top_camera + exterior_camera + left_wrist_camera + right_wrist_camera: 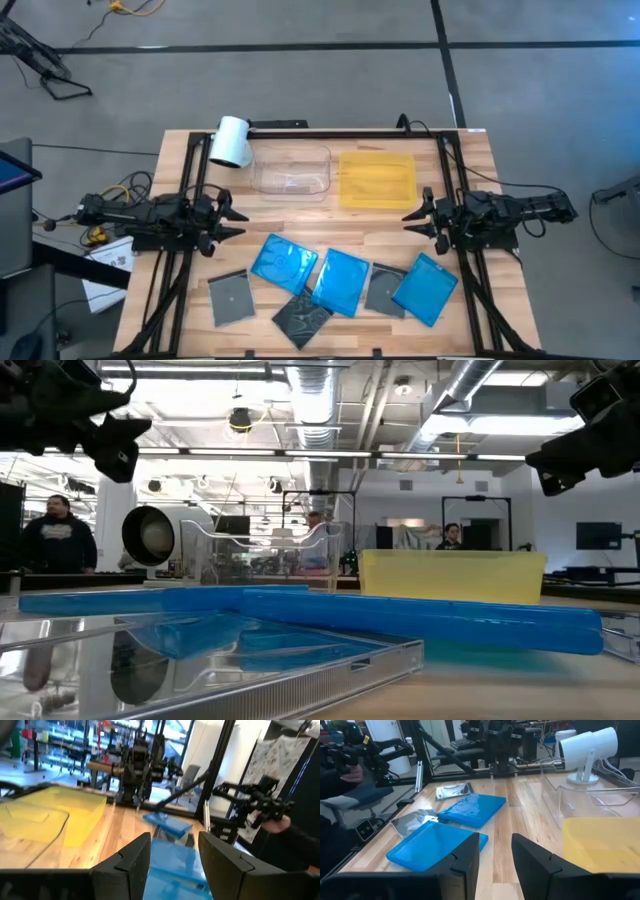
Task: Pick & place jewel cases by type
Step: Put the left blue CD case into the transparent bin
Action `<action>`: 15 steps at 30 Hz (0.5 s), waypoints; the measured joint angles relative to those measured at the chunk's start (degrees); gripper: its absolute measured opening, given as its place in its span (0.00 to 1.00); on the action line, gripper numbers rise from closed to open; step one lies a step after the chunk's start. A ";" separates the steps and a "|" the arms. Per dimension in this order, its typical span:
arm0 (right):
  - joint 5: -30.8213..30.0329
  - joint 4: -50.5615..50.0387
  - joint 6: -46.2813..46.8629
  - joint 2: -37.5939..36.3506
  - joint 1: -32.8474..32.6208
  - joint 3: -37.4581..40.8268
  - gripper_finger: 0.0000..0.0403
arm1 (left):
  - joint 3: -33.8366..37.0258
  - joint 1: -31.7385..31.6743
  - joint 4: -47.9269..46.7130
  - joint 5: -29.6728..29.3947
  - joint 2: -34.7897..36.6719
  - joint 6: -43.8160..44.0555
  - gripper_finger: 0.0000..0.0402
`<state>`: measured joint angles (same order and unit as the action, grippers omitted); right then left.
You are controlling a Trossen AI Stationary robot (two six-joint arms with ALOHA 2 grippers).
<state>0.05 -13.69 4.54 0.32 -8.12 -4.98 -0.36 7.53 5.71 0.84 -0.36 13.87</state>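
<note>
We see six jewel cases (330, 283) lying untouched on the table (470, 180). Our left hand (228, 218) and right hand (415, 213) hover at opposite edges, both partly open, holding nothing.

Wooden table (180, 170): clear tray (291, 171) and yellow tray (377, 180) side by side at far edge; white lamp (230, 142) beside clear tray. Six jewel cases (335, 281), blue and grey, overlapping along near edge.
</note>
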 joint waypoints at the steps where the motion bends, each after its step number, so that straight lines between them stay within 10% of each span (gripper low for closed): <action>1: 0.03 0.81 0.02 -0.02 0.00 0.12 0.27 | 0.00 0.01 0.84 0.00 0.00 -0.01 0.40; 15: -0.19 19.89 4.04 0.00 0.04 0.18 0.27 | 0.00 0.11 6.18 -0.02 -0.69 -0.15 0.40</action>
<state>-0.14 6.19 8.58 0.32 -8.08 -4.80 -0.36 7.64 11.89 0.82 -1.05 13.72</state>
